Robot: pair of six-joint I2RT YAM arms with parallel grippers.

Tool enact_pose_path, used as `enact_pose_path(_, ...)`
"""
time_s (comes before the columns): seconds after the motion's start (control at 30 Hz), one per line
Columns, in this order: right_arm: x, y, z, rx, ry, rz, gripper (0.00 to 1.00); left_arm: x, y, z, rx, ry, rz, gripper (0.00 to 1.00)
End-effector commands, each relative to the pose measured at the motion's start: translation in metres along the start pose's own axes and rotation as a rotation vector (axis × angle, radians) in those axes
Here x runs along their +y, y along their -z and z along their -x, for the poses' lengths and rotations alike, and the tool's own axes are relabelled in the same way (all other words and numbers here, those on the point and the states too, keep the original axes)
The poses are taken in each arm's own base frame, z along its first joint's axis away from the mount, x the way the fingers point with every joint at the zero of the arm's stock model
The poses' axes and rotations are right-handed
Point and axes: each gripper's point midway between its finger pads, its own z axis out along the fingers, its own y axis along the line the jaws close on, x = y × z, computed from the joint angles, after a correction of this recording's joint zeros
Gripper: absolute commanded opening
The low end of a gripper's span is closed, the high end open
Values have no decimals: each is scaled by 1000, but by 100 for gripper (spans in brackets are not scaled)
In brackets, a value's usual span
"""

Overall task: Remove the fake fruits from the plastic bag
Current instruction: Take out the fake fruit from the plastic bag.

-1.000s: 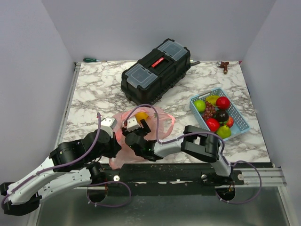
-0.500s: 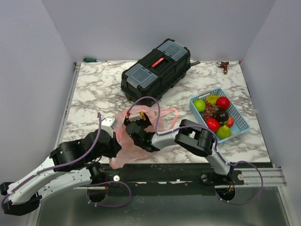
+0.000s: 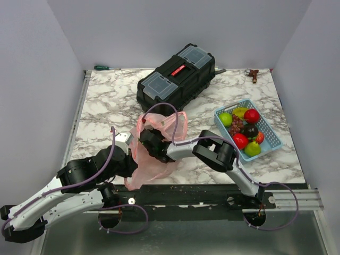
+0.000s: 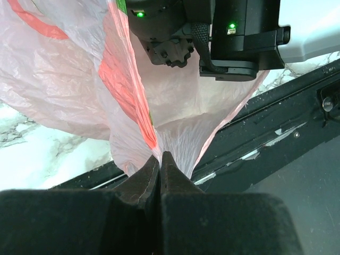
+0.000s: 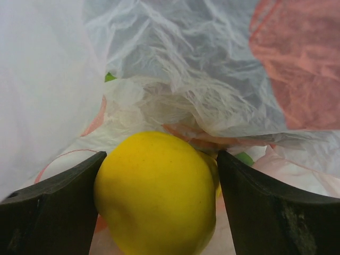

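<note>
The left pincer [image 4: 160, 159] is clamped on the plastic bag [image 4: 180, 111], and the right pincer [image 5: 159, 155] stands wide around 1 yellow fruit [image 5: 156, 202], grip unclear, so film bunched beyond its fingers [image 5: 53, 207] could snag the fruit loose.

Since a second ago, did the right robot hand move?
Yes. The right gripper moved toward the black toolbox, farther into the plastic bag.
</note>
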Motion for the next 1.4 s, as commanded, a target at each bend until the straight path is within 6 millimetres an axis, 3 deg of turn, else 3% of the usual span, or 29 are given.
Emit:
enact_pose_path(0.0,-3,-12,-19,49,19,-11,80,-1,-1,-4,12,-16,-14,0)
enact_pose_path(0.37,0,-8,-7,55,56,53,36,-1,-1,-3,12,-22,-10,0)
enact_pose_path(0.5,0,8,3,56,64,80,24,0,-2,-3,17,-24,-4,0)
enact_pose_path(0.6,6,31,15,39,65,136,19,0,-3,-4,20,-23,1,0)
enact_pose_path(1.1,34,138,26,225,-176,595,11,4,-1,-2,4,-3,15,0)
enact_pose_path(1.37,38,194,55,259,-295,870,10,5,-1,-3,7,0,28,0)
